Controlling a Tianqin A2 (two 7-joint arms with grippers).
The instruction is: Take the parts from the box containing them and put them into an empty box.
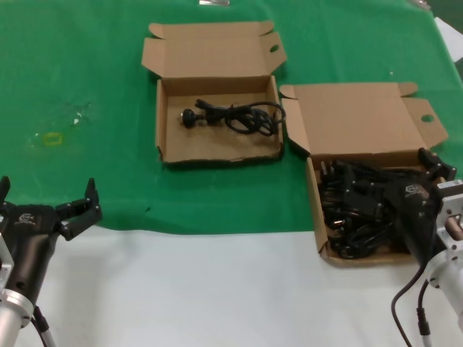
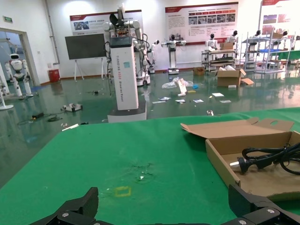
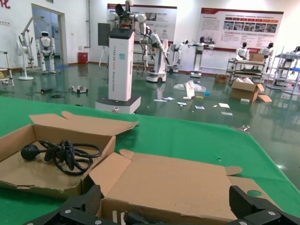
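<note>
The full box [image 1: 316, 210] stands at the right, its lid [image 1: 358, 119] folded back, with a pile of coiled black cords [image 1: 340, 217] in it. My right gripper [image 1: 391, 177] is open low over that pile with nothing between its fingers; the right wrist view shows its jaws [image 3: 166, 206] spread before the box's far wall. The other box [image 1: 195, 141] stands at the centre back and holds one coiled cord [image 1: 231, 116], which also shows in the left wrist view [image 2: 267, 159] and the right wrist view [image 3: 65, 154]. My left gripper [image 1: 47, 191] is open and empty at the front left.
A green cloth [image 1: 87, 65] covers the far part of the table, and bare white table [image 1: 217, 289] lies in front. A small yellow mark [image 1: 52, 139] is on the cloth at the left, seen also in the left wrist view [image 2: 123, 191]. The two boxes nearly touch.
</note>
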